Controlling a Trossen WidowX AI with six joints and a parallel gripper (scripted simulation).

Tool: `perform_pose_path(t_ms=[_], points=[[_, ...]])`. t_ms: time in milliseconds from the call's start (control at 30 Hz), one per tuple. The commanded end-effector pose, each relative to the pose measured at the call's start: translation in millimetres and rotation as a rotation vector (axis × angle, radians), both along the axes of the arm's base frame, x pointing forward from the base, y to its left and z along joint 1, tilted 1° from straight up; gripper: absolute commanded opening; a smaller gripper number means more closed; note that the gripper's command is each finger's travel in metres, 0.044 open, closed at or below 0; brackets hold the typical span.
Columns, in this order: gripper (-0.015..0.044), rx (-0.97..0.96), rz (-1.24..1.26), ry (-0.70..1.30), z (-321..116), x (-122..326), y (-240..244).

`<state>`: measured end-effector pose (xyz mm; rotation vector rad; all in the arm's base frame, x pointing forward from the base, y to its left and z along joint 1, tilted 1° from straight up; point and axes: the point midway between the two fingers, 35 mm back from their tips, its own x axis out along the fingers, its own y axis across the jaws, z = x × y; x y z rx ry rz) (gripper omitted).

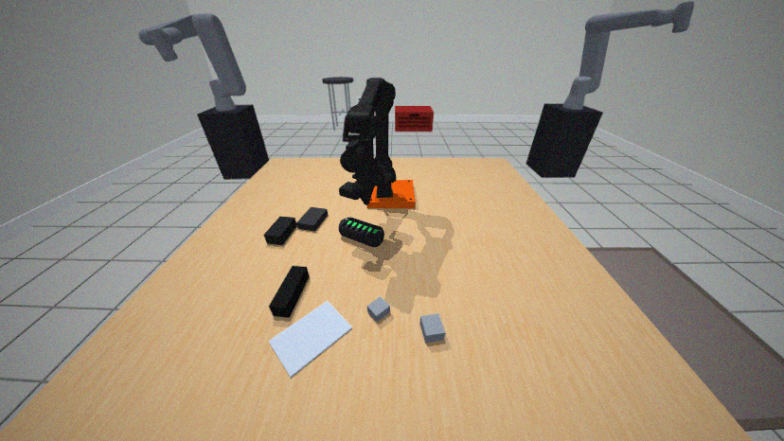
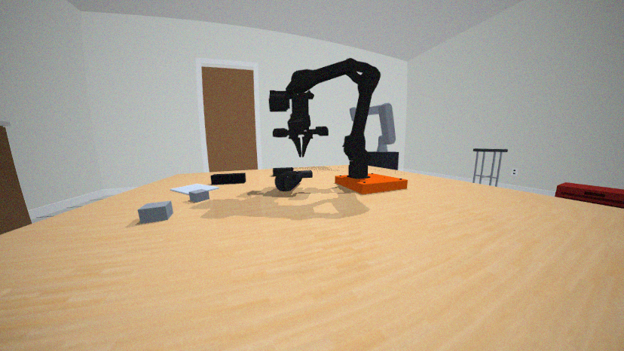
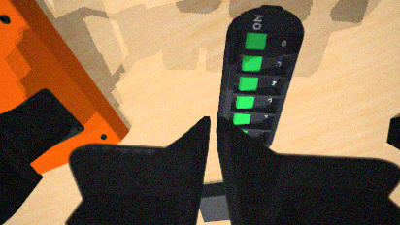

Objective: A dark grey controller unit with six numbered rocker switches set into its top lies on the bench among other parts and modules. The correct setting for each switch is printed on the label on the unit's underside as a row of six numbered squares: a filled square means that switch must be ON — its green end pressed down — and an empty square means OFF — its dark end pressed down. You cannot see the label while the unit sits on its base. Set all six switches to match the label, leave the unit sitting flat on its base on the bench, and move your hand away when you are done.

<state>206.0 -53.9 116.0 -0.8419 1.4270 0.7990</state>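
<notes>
Hovering: tool (image 2: 301, 155) (image 3: 213, 122) closed on nothing; unit (image 1: 359, 233) (image 2: 286, 181) (image 3: 259, 73) below it on tabletop (image 1: 493, 328) (image 2: 349, 261) (image 3: 160, 92), switches up.

The black gripper (image 3: 213, 122), its pointed fingers nearly together, partly covers the rounded dark grey controller unit (image 3: 279, 92) with green-ended switches.

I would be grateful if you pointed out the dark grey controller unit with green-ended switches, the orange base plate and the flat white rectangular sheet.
Dark grey controller unit (image 1: 361, 237) (image 2: 284, 181) (image 3: 234, 52): top, exterior, wrist; its casing.
Orange base plate (image 1: 404, 191) (image 2: 383, 185) (image 3: 49, 63): same views; bare surface.
Flat white sheet (image 1: 310, 338) (image 2: 191, 188): top, exterior; its middle.
</notes>
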Motion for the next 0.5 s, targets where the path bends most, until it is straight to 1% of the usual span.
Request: perform_pose_path(t_ms=[0, 167, 467], points=[[0.0, -0.002, -0.004, -0.007, 2.0, 1.1, -0.2], [0.0, -0.002, -0.004, -0.007, 2.0, 1.1, -0.2], [0.0236, 0.0, 0.0, -0.001, 0.3, 0.1, 0.0]])
